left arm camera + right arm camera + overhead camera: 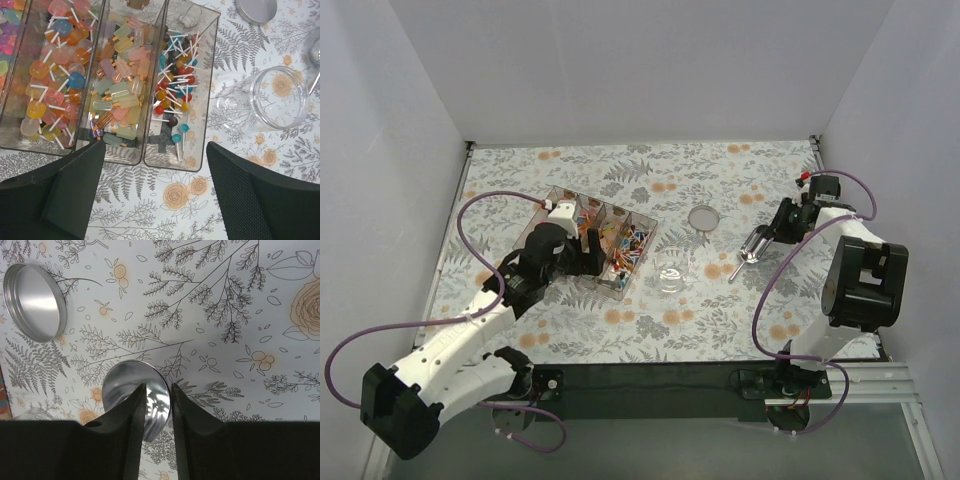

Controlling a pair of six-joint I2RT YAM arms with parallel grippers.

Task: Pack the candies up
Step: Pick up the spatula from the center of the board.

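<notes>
Right gripper (158, 388) straddles scoop (127, 385) handle; I cannot tell if clenched. Risk: slick handle pivots, scoop slips. Left gripper (156, 147) released near candies (120, 85).

What I can't see well
My right gripper (158, 390) hides the scoop (122, 385) handle; the top edge cuts off the lid (256, 10).

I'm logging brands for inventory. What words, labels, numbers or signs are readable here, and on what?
None readable.
The clear tray, jar, metal lid and scoop show no print.
The tablecloth carries only flowers and ferns.
Any print on the candies is too small to tell.
</notes>
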